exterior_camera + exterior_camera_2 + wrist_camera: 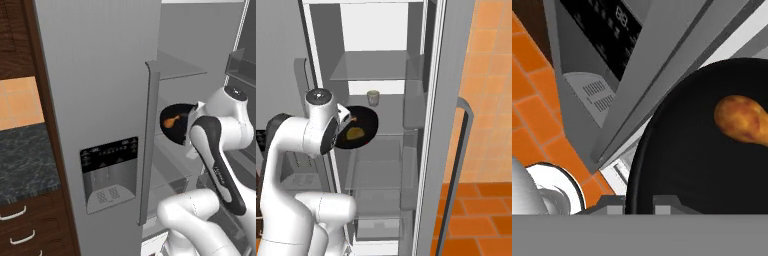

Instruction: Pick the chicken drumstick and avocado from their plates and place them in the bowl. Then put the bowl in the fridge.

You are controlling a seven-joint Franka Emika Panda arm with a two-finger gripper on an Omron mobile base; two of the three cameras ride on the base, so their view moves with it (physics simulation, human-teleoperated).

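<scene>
Claw (pixel 637 201) clenched on the rim of the tilted bowl (pixel 692 145) (drumstick (pixel 744 120) inside, just ahead), held at the open fridge (pixel 100 75); further tilt could spill the drumstick.

My claw (pixel 637 202) sits at the near rim of the bowl (pixel 677 165), one fingertip on either side of that rim. The chicken drumstick (pixel 743 120) lies in the bowl, ahead of the claw. In the right base view the bowl hangs inside the open fridge (pixel 376 125), a yellowish lump (pixel 355 133) in it. A small cup (pixel 372 97) stands on a shelf (pixel 368 67) further in behind the bowl. The dispenser panel (pixel 109 172) is on the shut door beside the claw, across the handle (pixel 149 145).
</scene>
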